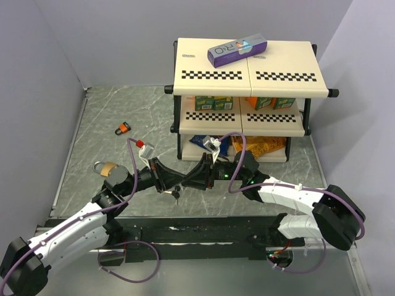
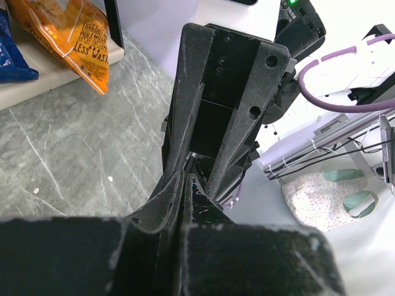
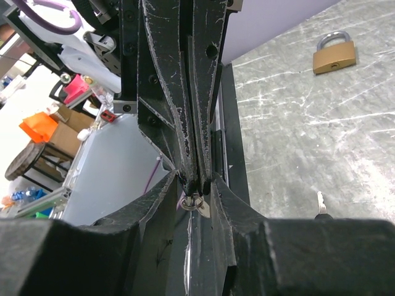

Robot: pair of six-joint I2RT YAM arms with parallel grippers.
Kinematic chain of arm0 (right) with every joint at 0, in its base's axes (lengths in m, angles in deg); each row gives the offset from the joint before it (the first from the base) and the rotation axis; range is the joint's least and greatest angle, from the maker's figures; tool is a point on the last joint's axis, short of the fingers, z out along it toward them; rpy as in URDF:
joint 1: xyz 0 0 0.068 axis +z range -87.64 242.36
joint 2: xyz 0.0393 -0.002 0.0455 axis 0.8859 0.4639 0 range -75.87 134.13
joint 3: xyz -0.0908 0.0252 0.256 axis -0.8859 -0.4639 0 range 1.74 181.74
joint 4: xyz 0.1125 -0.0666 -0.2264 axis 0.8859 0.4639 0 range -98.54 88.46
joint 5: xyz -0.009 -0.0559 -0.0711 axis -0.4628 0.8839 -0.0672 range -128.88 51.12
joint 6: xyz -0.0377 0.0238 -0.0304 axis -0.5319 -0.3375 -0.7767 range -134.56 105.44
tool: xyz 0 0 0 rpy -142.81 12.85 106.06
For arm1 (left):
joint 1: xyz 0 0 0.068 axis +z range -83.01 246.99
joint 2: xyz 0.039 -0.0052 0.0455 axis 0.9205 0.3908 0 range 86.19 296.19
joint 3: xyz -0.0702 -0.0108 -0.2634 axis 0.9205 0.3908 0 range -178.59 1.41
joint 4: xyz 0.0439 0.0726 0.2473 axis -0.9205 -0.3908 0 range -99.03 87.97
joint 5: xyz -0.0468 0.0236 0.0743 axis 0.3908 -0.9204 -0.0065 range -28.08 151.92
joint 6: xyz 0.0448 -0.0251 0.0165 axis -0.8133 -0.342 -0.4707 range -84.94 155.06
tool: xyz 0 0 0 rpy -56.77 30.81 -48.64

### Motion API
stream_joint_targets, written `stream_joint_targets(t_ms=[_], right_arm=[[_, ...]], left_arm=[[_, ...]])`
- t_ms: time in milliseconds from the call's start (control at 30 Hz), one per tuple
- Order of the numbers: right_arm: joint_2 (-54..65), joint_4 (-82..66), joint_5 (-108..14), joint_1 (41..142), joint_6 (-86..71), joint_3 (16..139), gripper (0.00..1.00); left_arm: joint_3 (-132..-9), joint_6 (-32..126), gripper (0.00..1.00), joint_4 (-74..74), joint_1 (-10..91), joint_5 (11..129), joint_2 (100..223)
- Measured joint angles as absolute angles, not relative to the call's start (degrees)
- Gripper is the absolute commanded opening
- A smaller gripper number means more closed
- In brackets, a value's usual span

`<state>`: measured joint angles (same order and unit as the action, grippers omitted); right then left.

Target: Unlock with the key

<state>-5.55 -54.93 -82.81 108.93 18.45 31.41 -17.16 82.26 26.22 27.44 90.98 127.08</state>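
My two grippers meet tip to tip above the table's middle. My left gripper (image 1: 174,185) (image 2: 184,179) is shut, its tips pinching a small silver key ring (image 3: 194,202) with a silver bit. My right gripper (image 1: 186,183) (image 3: 194,182) stands a little open, its fingers (image 3: 157,209) straddling the left fingertips and the ring. A thin silver key (image 3: 320,201) (image 1: 177,196) shows just below the grippers; I cannot tell if it hangs or lies on the table. A brass padlock (image 1: 107,168) (image 3: 334,53) lies to the left.
A small orange-and-black padlock (image 1: 123,128) lies at the far left. A three-tier checkered shelf (image 1: 247,75) with a purple box (image 1: 237,49) on top stands behind the grippers. Snack bags (image 2: 68,37) lie on its lowest level. A small red object (image 1: 141,144) sits on the left arm.
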Motion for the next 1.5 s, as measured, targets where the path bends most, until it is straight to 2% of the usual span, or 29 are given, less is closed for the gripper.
stream_joint_targets(t_ms=[267,467,567,800,933,1000,1033,1100,1133,1200,1233,1500], right_arm=[[-5.5,-55.0,-82.5,108.9,18.4,31.4,0.37],[-5.2,-55.0,-82.5,108.9,18.4,31.3,0.34],[-5.2,-55.0,-82.5,108.9,18.4,31.3,0.27],[-5.2,-55.2,-82.5,108.9,18.5,31.2,0.00],[-5.2,-55.2,-82.5,108.9,18.6,31.2,0.00],[-5.2,-55.1,-82.4,108.9,18.6,31.1,0.00],[-5.2,-55.3,-82.0,108.9,18.6,30.8,0.00],[-5.3,-55.2,-81.5,108.9,18.6,30.3,0.00],[-5.6,-54.9,-80.8,109.1,18.4,30.0,0.00],[-6.4,-53.9,-78.7,109.1,17.9,29.3,0.00],[-6.9,-53.4,-77.8,109.0,17.6,29.0,0.00],[-10.7,-51.8,-72.7,108.2,16.9,27.2,0.00]], left_arm=[[-17.1,82.6,0.01,26.5,27.4,90.3,127.3],[-17.1,82.9,0.01,27.6,27.4,88.9,127.3],[-17.1,82.9,0.01,27.7,27.4,88.9,127.3],[-17.0,82.9,0.01,28.8,27.5,89.1,127.7],[-16.9,82.7,0.02,29.7,27.7,90.0,128.5],[-16.9,82.5,0.16,29.9,27.8,90.2,128.7],[-16.9,82.3,0.37,29.7,27.8,90.3,128.7],[-16.9,81.7,0.55,29.0,27.8,89.9,128.7],[-16.9,81.4,0.67,28.1,27.8,89.6,128.5],[-17.0,80.6,0.78,26.1,27.7,89.0,128.1],[-17.0,80.6,0.86,25.0,27.7,88.9,127.7],[-18.9,79.7,0.90,20.4,27.5,85.9,126.1]])
